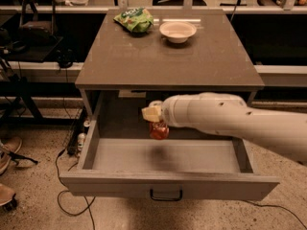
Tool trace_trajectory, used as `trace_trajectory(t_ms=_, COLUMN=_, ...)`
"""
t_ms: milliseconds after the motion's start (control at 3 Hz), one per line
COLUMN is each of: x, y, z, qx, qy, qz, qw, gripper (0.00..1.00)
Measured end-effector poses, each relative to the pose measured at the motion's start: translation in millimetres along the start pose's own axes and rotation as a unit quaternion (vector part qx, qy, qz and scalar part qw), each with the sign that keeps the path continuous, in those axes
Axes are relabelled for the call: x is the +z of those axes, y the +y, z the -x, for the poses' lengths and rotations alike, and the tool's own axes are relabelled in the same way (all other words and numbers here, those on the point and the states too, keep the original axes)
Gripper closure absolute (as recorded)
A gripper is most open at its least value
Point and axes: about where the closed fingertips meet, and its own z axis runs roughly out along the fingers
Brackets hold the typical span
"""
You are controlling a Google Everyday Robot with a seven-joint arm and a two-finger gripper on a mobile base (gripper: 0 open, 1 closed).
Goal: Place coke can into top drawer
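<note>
The top drawer (pixel 168 186) stands pulled open below the grey cabinet top, its dark handle at the front centre and its floor bare. My gripper (pixel 154 121) reaches in from the right on a thick white arm and is shut on the red coke can (pixel 159 130). The can hangs under the gripper, inside the open drawer's space near its back, above the drawer floor. The can's top is hidden by the gripper.
On the cabinet top (pixel 168 56) lie a green chip bag (pixel 135 19) and a white bowl (pixel 178 31) at the far edge. Cables (pixel 67 195) trail on the floor at the left. Desk legs and equipment stand at the far left.
</note>
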Motion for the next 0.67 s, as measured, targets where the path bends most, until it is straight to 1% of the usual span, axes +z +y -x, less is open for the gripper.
trace_trajectory(t_ms=333, x=32.6, y=1.0, z=-21.1, qx=0.014, qy=-0.017, qz=0.001, qw=0.9998, gripper=1.00)
trace_trajectory(t_ms=667, x=61.7, y=3.1, z=-34.2, qx=0.039, qy=-0.031, qz=0.014, qw=0.9987, gripper=0.82)
